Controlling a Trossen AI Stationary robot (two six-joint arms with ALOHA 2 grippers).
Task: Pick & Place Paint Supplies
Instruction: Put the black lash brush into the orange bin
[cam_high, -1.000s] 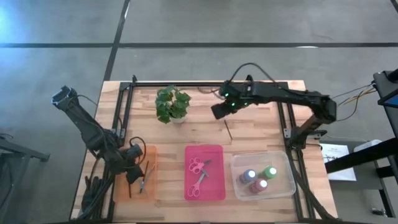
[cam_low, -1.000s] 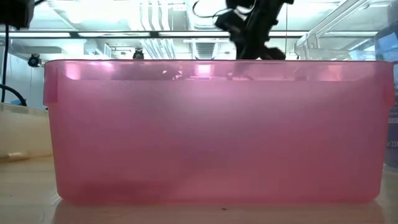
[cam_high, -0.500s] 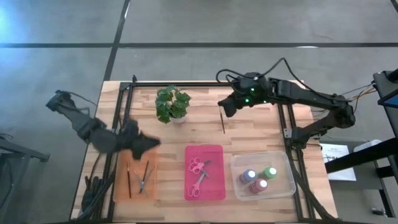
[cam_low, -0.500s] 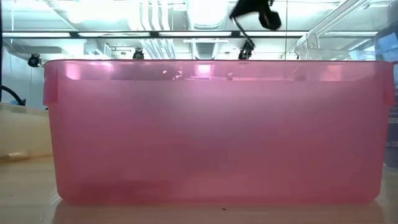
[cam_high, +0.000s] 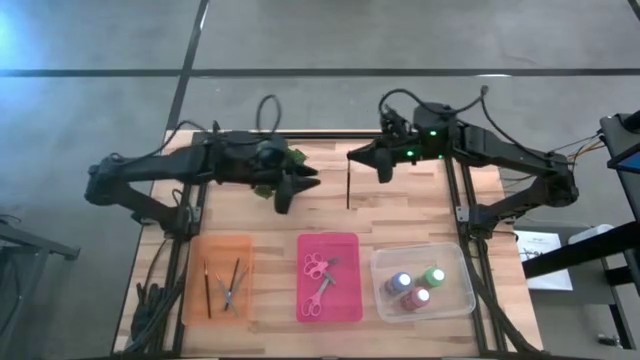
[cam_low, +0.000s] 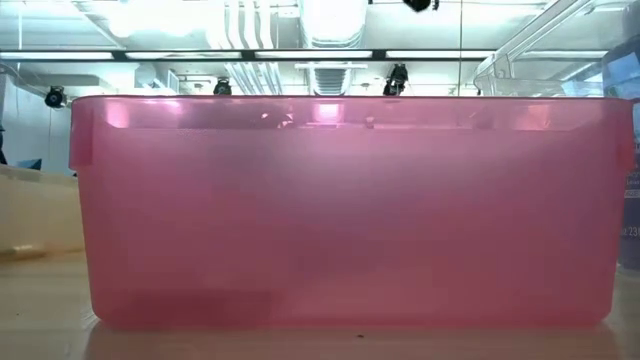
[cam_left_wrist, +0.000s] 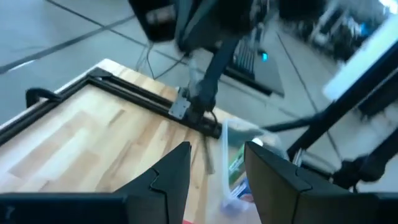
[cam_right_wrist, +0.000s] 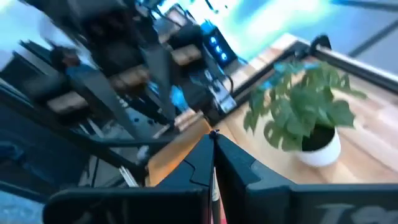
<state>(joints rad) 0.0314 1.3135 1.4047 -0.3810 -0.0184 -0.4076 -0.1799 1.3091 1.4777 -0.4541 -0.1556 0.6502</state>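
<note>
My right gripper (cam_high: 368, 162) hovers over the table's far middle, shut on a thin dark brush (cam_high: 347, 188). My left gripper (cam_high: 298, 192) is open and reaches over the potted plant (cam_right_wrist: 305, 112), holding nothing; its fingers (cam_left_wrist: 171, 174) frame wood and the clear bin's edge with paint bottles. Two more brushes (cam_high: 208, 290) lie in the orange bin (cam_high: 195, 265). The pink-handled scissors (cam_high: 318, 270) lie in the pink bin (cam_high: 345, 300). The paint bottles (cam_high: 415, 285) stand in the clear bin (cam_high: 385, 258). My right gripper pinches the brush between its two fingers (cam_right_wrist: 227, 158) near one end (cam_high: 348, 167). The brush runs out from the grip toward the table's near edge, lifted clear of the wood. In the right wrist view the shaft (cam_right_wrist: 212, 180) lies along the seam of the shut fingers.
The plant sits at the table's far left-middle, mostly hidden under my left arm (cam_high: 200, 165) in the high view. The three bins line the near edge. The pink bin's wall (cam_low: 340, 210) fills the low view. Black frame rails (cam_high: 460, 200) run along the table's sides.
My left gripper has risen out of the orange bin and swung toward the far edge and the right, ending over the plant. My right gripper has moved up and slightly toward the far edge, lifting the brush off the wood; the brush has swung toward the left.
</note>
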